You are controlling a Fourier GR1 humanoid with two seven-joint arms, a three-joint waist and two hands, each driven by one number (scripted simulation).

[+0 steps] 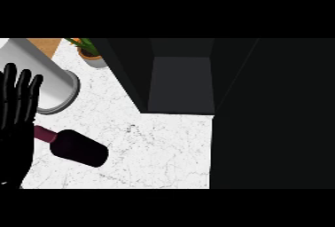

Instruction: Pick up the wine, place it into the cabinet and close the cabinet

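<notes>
A dark red wine bottle [77, 147] lies on its side on the white marble counter [157, 146], neck pointing up-left. My left hand [16, 106] shows at the view's left edge, fingers straight and pointing up, just left of the bottle's neck and holding nothing. The dark cabinet [180, 84] stands at the centre and right, with its door [274, 115] swung open and covering the right side of the view. The cabinet's inside looks grey and bare. My right hand does not show.
A tall white cylindrical canister [46, 77] stands at the upper left beside my left hand. A small potted plant [90, 52] sits at the back, next to the cabinet's left wall. A tan board [47, 44] lies behind the canister.
</notes>
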